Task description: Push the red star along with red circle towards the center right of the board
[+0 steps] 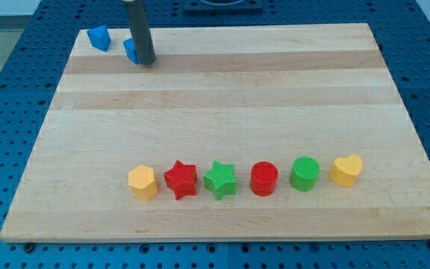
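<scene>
Far left: blue block (pixel 99 37), second blue block (pixel 131 49) touching my tip (pixel 147 61), partly hidden behind the rod. No fingers here, bare rod, nothing gripped. Near row, left to right: yellow block (pixel 142 181), red star (pixel 181 179), green star (pixel 220 179), red circle (pixel 263 178), green circle (pixel 304 173), yellow heart (pixel 346 169). Task looks unstarted: tip well apart from both reds, green star between them, both low of center right. No readable writing on the wooden board (pixel 222 97).
</scene>
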Tool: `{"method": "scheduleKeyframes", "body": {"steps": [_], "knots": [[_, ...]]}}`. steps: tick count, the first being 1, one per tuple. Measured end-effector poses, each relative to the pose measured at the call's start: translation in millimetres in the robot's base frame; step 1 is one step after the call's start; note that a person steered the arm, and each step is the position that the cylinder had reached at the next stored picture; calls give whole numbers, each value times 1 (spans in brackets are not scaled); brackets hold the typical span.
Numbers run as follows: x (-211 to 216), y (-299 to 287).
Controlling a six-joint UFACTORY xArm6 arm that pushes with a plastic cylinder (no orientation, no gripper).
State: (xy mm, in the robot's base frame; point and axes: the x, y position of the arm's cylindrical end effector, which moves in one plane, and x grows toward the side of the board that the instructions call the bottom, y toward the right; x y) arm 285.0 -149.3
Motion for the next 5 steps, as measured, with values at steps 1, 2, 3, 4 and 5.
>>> {"method": "scheduleKeyframes", "body": {"steps": [1, 2, 3, 4, 5], "knots": [[0, -4], [2, -5], [38, -5], [85, -7], [128, -17]]}}
